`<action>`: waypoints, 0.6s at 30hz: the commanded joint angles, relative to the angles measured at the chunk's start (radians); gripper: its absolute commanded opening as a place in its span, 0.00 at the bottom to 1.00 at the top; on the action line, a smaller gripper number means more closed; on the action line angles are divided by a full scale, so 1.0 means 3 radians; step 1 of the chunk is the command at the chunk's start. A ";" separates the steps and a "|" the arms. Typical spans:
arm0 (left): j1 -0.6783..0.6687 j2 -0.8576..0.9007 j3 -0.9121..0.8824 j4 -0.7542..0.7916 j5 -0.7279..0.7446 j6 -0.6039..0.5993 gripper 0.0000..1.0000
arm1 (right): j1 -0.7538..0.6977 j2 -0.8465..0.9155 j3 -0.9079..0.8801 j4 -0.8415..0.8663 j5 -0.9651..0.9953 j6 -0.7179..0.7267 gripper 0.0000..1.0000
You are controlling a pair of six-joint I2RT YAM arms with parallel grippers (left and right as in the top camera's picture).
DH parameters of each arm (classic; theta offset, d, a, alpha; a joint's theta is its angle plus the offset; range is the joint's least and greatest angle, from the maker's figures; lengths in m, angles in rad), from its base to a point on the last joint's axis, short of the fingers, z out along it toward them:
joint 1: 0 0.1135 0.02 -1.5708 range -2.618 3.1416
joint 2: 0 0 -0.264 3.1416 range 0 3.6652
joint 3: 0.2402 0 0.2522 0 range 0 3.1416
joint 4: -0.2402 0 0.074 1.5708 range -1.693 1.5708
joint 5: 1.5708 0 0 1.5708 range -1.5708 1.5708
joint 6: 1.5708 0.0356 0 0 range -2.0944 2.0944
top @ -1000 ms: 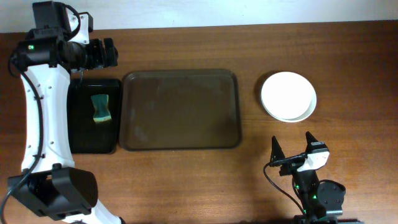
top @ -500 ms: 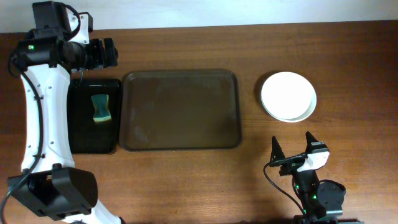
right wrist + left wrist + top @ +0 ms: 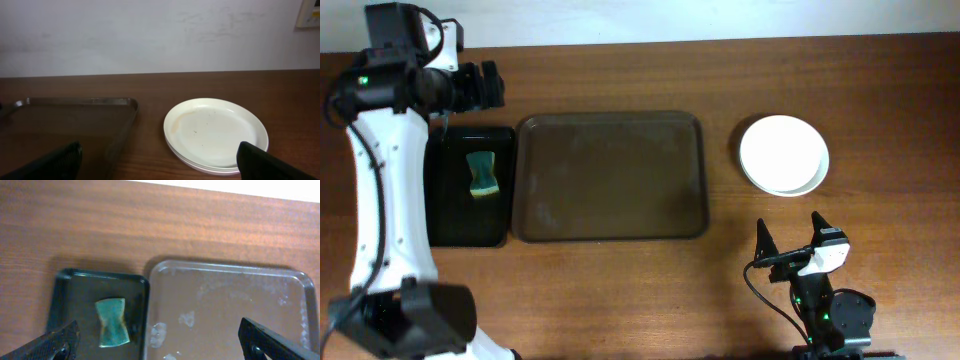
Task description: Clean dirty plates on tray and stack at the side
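Left gripper [image 3: 492, 85] nudged leftward — plates [image 3: 783, 152] stacked (right of tray [image 3: 610, 116]).

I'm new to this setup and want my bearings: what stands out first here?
The white plates sit stacked to the right of the large brown tray, which holds no plates. Left of that tray, a green sponge lies in a small black tray.

The white plates [image 3: 784, 155] lie stacked right of the flat brown translucent tray [image 3: 610, 176], not touching it.
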 commanded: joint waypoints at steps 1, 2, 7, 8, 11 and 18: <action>0.0018 -0.0668 -0.0084 0.0003 -0.0296 0.0055 0.99 | -0.0022 -0.0029 -0.0017 -0.0023 0.0042 -0.0001 0.98; 0.0018 -0.0804 -0.0181 0.0041 -0.0327 0.0057 0.99 | -0.0022 -0.0028 -0.0017 -0.0023 0.0042 -0.0001 0.98; 0.0018 -0.1668 -0.1179 0.0664 -0.0338 0.0257 0.99 | -0.0020 -0.0028 -0.0017 -0.0023 0.0042 -0.0001 0.98; 0.0018 -0.1823 -0.1401 0.0842 -0.0334 0.0257 0.99 | -0.0020 -0.0028 -0.0017 -0.0023 0.0042 -0.0001 0.98; 0.0018 -0.2495 -0.2385 0.1567 -0.0313 0.0258 0.99 | -0.0020 -0.0028 -0.0017 -0.0023 0.0042 -0.0001 0.98; 0.0014 -0.3880 -0.4234 0.2602 -0.0174 0.0425 0.99 | -0.0022 -0.0029 -0.0017 -0.0023 0.0042 -0.0001 0.98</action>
